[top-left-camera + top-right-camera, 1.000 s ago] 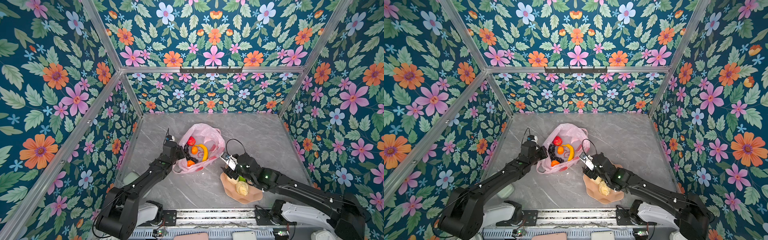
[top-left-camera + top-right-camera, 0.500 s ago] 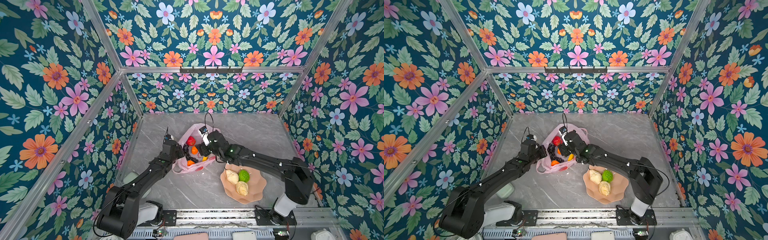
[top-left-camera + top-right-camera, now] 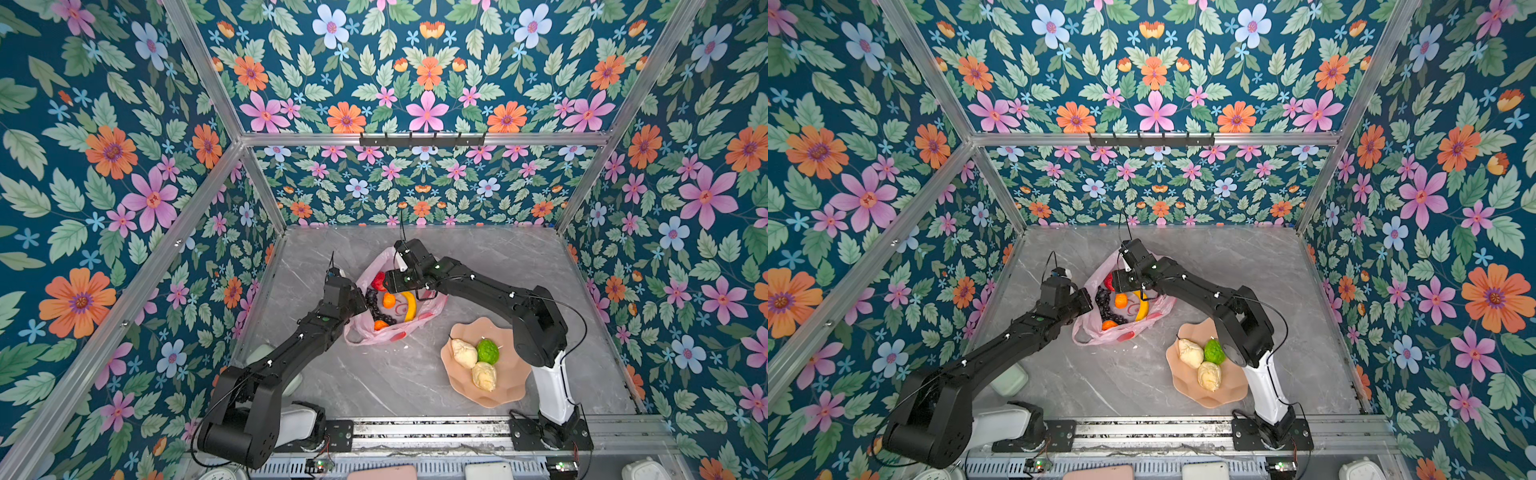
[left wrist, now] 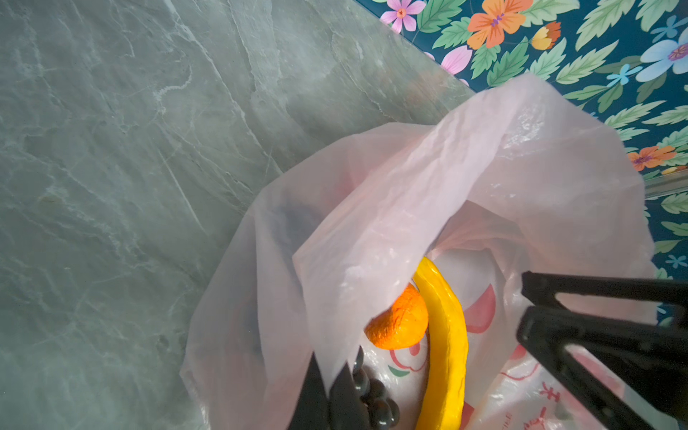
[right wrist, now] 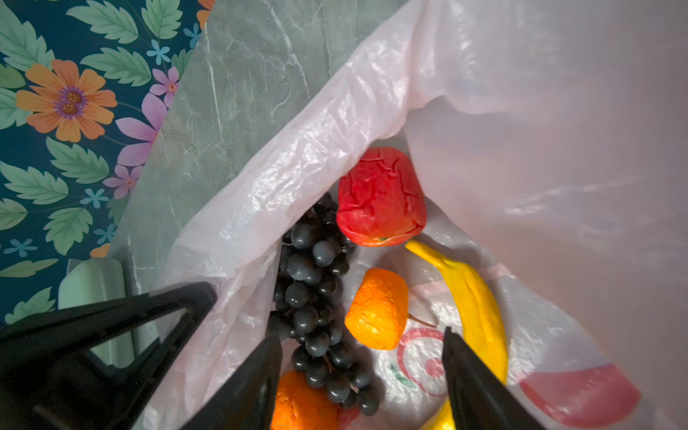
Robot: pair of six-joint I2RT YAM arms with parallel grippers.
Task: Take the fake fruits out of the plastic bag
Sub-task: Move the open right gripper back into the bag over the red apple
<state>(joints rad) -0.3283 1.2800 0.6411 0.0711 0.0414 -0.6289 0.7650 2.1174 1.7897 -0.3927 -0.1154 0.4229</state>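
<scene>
Nearest, on the plate (image 3: 505, 401), two cream lumps (image 3: 463, 353) and a green fruit (image 3: 487, 350) are already out. Farther, the left gripper (image 4: 331, 376) is closed on the rim of the plastic bag (image 3: 365, 334). The right gripper (image 5: 361, 335), open and empty, hangs over the banana (image 5: 473, 298), grapes (image 5: 312, 283), two oranges (image 5: 378, 309) and red fruit (image 5: 379, 197) left inside.

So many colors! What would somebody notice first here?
Probably the flowered walls, bright all around the grey table. Next, the pink plastic bag mid-table, open and showing a yellow banana, dark grapes and oranges, with the right pincer open over them. A peach plate at the front right holds a green fruit and two cream lumps.
</scene>
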